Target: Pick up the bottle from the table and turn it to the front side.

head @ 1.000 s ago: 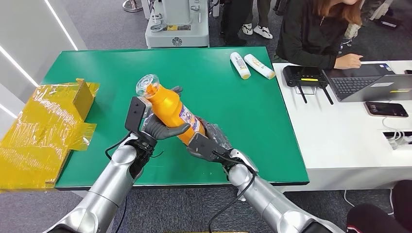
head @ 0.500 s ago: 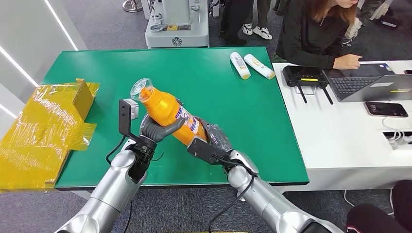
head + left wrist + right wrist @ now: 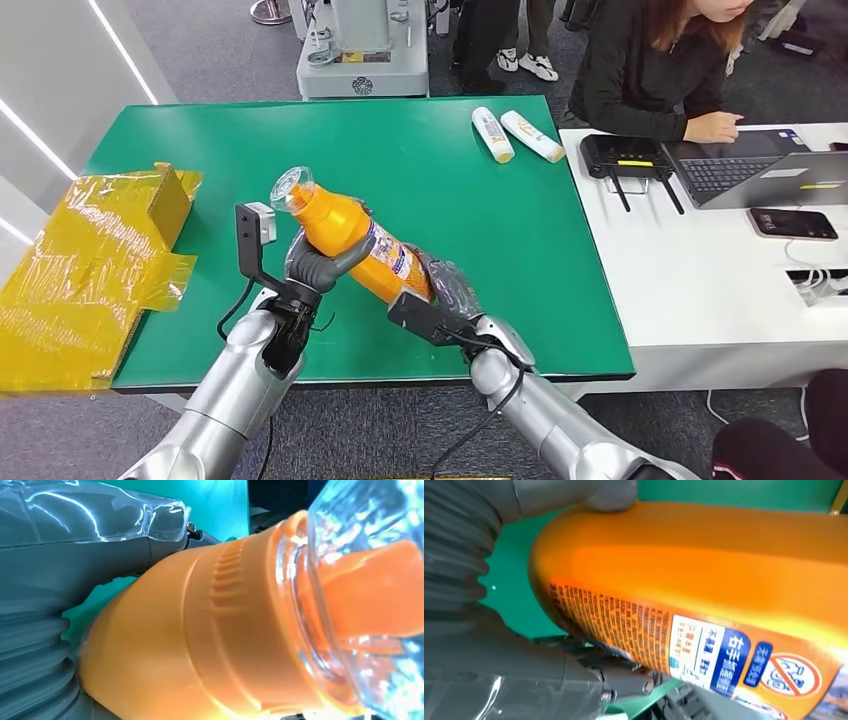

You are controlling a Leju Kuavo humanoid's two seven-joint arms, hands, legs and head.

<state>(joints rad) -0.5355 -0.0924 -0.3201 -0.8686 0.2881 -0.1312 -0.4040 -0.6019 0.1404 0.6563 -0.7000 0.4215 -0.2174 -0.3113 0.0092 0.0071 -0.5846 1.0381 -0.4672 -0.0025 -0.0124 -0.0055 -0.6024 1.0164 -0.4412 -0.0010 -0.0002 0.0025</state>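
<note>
Right hand (image 3: 447, 290): nearest item; fingers closed around the base end of the bottle, gripping it from below and behind. In the right wrist view the printed label panel faces that camera.

Bottle (image 3: 352, 243): orange body, clear cap; held off the green table (image 3: 500, 220), clear of its surface. Long axis tilted, running from the base at the right hand up and away to the cap at the robot's left.

Left hand (image 3: 318, 262): fingers curled under the bottle's shoulder, just below the cap, holding it.

Governing relation: both hands share one long axis, base end in the right, neck end in the left; any turn to the front likely rolls the bottle about that line.

Far edge of table: two white tubes (image 3: 512, 134), well apart from the bottle.
</note>
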